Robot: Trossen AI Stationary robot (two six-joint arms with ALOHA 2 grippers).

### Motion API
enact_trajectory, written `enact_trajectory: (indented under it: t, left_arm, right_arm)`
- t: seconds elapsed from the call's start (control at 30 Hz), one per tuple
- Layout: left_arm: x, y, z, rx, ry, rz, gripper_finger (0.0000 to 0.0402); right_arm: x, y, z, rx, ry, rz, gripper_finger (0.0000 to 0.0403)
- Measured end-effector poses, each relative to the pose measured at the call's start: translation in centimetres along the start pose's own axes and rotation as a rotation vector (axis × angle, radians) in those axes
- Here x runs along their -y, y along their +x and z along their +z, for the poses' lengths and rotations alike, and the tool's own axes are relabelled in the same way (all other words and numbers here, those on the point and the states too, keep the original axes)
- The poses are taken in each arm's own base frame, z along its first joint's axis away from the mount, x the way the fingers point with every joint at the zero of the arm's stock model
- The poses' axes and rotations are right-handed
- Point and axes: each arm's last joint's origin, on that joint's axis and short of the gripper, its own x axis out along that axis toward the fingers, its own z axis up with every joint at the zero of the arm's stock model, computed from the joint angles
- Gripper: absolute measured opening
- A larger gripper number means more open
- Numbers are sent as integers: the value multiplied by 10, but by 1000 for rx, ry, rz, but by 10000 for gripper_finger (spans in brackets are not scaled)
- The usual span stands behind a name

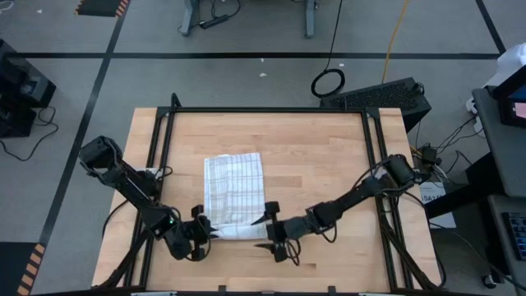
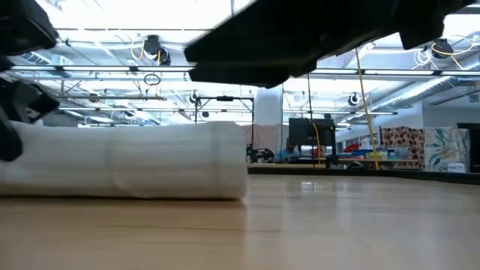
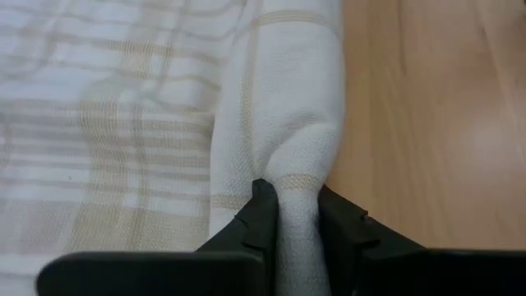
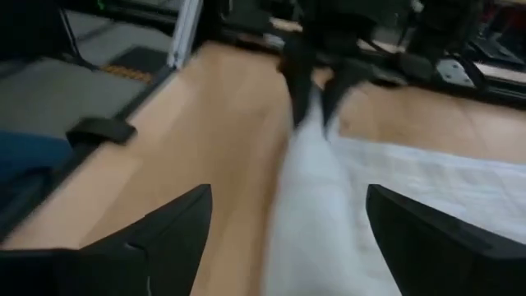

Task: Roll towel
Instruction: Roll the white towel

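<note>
Already the towel [image 1: 234,191] seems partly rolled at its near edge; left gripper [image 3: 297,222] pinches the roll, right gripper [image 4: 288,238] spread wide, most cloth unrolled

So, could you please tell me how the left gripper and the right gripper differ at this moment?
The left gripper is shut on the rolled edge of the towel, pinching a fold between its fingers; the right gripper is open, its fingers spread wide to either side of the roll and holding nothing. The left gripper sits at the roll's left end, the right gripper at its right end. The left is low over the table, the right held higher, both at the towel's near edge.
</note>
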Motion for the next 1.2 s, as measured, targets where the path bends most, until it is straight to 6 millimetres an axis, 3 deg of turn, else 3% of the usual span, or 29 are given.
enact_trajectory:
  t: [0.17,0.43,0.77,0.9,1.2]
  left_arm:
    - [-10,10,12,-53,-51,-30,57]
    - [-16,17,22,-103,-113,-97,56]
    - [-20,19,25,-112,-120,-98,60]
    - [-21,19,24,-103,-118,-61,86]
    - [-25,17,23,-102,-93,-9,179]
  right_arm:
    - [-10,12,-19,11,36,3,312]
    - [-8,32,-52,13,43,-71,312]
    - [7,41,-63,-15,104,-97,312]
    - [15,43,-64,-25,173,-96,301]
    - [35,47,-67,-64,321,-7,217]
